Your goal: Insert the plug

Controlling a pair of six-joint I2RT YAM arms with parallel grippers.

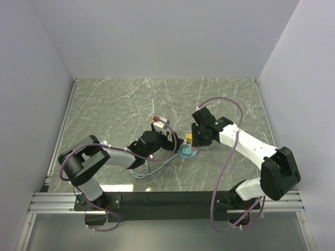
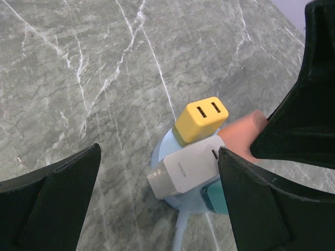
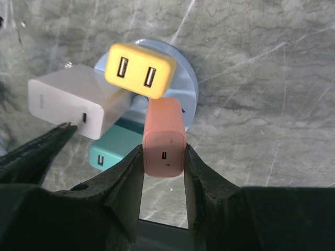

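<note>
1. From above, both arms are meeting at the hub (image 1: 187, 152). It is sitting on the table (image 1: 131, 99) somewhat toward the near edge, about midway between the left and right edges.
2. The right gripper (image 1: 201, 138) is leaning in from the right and the left gripper (image 1: 167, 137) is pointing in from the left. This view is too small to show either grip.
3. The right wrist view is settling it. The right gripper (image 3: 163, 151) is pinching the pink plug (image 3: 165, 130) by its sides, with the port end facing the camera and the far end over the hub's (image 3: 186, 78) rim. Whether it is seated, I cannot tell.
4. The same view is showing the yellow charger (image 3: 140, 70), the white charger (image 3: 68, 104) and, half hidden beneath, a teal charger (image 3: 112, 151), all crowding the hub.
5. The left wrist view is giving the other side. The left gripper (image 2: 158, 154) is standing spread wide, with the white charger between its fingers (image 2: 52, 209), and is close to the hub (image 2: 163, 147).
6. Here the cable (image 2: 180, 235) is leaving the hub's near side, which the right wrist view is not showing. The pink plug (image 2: 243, 130) is sitting just beside the white charger (image 2: 183, 170) and the yellow charger (image 2: 201, 119).
</note>
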